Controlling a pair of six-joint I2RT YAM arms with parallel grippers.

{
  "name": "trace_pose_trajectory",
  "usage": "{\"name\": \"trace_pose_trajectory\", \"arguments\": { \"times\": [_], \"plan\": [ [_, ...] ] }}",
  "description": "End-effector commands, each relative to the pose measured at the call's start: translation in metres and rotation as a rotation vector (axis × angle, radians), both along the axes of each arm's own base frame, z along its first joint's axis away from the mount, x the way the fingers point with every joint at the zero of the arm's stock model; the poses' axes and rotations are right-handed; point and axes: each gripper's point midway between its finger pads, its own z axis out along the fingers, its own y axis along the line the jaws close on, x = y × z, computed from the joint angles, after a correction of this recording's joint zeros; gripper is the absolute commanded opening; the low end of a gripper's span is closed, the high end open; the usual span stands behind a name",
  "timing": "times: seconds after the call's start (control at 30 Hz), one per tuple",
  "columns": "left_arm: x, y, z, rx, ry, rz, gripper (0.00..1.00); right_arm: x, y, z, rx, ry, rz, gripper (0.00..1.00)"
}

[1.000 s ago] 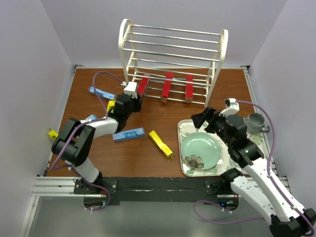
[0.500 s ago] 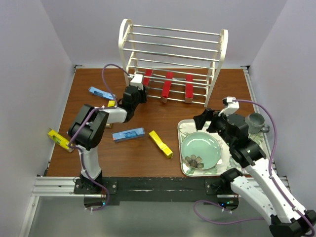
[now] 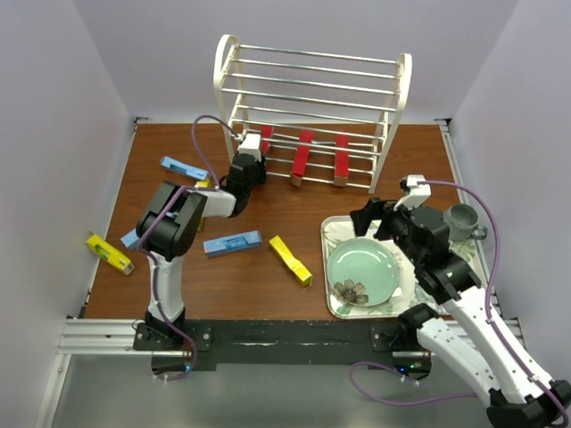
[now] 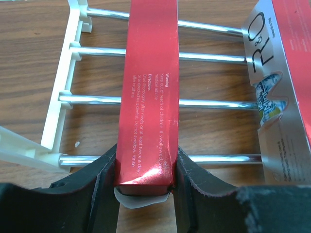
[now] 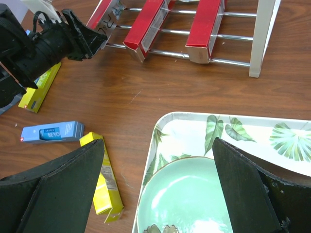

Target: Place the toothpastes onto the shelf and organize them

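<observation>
Now the left gripper [image 4: 146,180] pinches the near end of a slim red cardboard toothpaste box [image 4: 148,87] laid across the bottom rungs of the white wire-rung shelf [image 4: 62,97], so letting go looks next, while the right gripper [image 5: 156,162] gapes empty.

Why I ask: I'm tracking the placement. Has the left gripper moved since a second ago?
Yes. The left gripper, shut on a red toothpaste box, moved farther back, toward the shelf.
</observation>
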Motion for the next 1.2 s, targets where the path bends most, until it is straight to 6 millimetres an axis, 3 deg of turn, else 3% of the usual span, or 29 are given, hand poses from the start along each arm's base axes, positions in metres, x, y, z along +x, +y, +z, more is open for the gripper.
{"name": "trace_pose_trajectory", "arguments": {
  "times": [0.0,0.23,0.47,1.17],
  "plan": [
    [0.021,0.004,0.031,-0.052,-0.098,0.054,0.32,0.004,0.000,0.006,-0.004,-0.045,0.005,0.99],
    [0.024,0.005,0.029,-0.055,-0.089,0.050,0.60,0.007,0.001,0.006,-0.013,-0.045,0.005,0.99],
    [0.016,0.007,0.031,-0.065,-0.084,0.050,0.71,0.009,0.002,0.006,-0.012,-0.047,0.009,0.99],
    [0.002,-0.001,0.042,-0.147,-0.061,0.019,0.61,0.006,0.005,0.004,0.005,-0.041,0.023,0.99]
  ]
}}
